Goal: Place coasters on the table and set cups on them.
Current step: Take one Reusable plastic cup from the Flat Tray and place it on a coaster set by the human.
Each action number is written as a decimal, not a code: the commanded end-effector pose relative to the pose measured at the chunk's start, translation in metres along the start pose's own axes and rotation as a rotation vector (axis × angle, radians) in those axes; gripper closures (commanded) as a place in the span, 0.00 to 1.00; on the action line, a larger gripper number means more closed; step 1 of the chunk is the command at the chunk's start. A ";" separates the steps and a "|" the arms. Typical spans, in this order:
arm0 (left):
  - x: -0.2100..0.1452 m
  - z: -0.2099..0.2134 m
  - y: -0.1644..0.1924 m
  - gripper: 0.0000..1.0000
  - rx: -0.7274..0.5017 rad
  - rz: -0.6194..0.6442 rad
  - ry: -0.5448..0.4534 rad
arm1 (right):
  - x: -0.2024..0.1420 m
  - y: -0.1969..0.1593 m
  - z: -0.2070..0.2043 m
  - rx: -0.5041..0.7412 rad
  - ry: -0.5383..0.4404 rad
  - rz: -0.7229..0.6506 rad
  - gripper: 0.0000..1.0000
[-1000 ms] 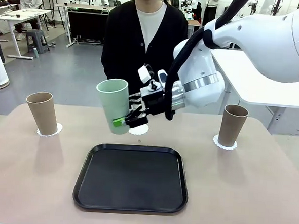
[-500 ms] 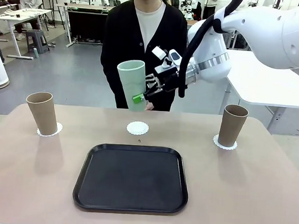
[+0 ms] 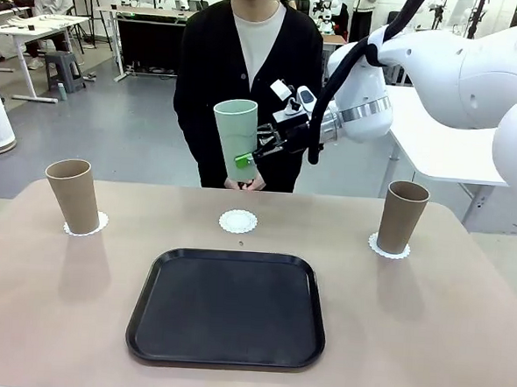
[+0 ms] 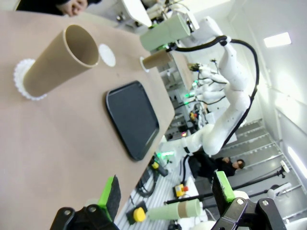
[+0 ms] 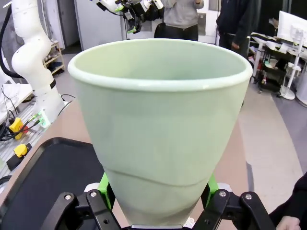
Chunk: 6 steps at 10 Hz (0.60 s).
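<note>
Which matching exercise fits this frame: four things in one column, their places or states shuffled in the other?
Things:
1. mint green cup
2. middle coaster
3. left tan cup
4. black tray

Places or states:
A. stands on a coaster at the table's left
B. lies bare, no cup on it
C. held in the air by the right hand
D. sits nearest the robot, nothing on it

Pairs: 1-C, 2-B, 3-A, 4-D

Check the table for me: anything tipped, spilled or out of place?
Nothing spilled or damaged. Both tan cups stand upright on their coasters; the middle coaster is bare, and the right tool holds the mint cup above it.
</note>
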<state>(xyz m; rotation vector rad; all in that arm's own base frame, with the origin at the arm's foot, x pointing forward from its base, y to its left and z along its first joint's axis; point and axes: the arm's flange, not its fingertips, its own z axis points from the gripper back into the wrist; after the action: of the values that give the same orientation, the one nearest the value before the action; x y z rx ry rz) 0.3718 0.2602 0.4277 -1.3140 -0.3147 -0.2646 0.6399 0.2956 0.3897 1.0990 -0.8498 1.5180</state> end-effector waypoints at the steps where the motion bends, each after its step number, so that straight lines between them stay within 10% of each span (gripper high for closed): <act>1: 0.000 0.001 -0.002 0.00 0.003 -0.002 -0.001 | 0.001 0.001 0.004 0.011 0.011 0.017 0.19; 6: 0.000 0.001 -0.002 0.00 0.003 -0.002 -0.001 | -0.002 -0.001 0.002 -0.003 0.001 -0.002 0.19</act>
<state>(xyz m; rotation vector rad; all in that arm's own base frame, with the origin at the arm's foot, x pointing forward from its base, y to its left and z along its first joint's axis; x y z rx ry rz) 0.3718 0.2602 0.4277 -1.3140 -0.3147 -0.2647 0.6402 0.2937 0.3877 1.0883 -0.8391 1.5319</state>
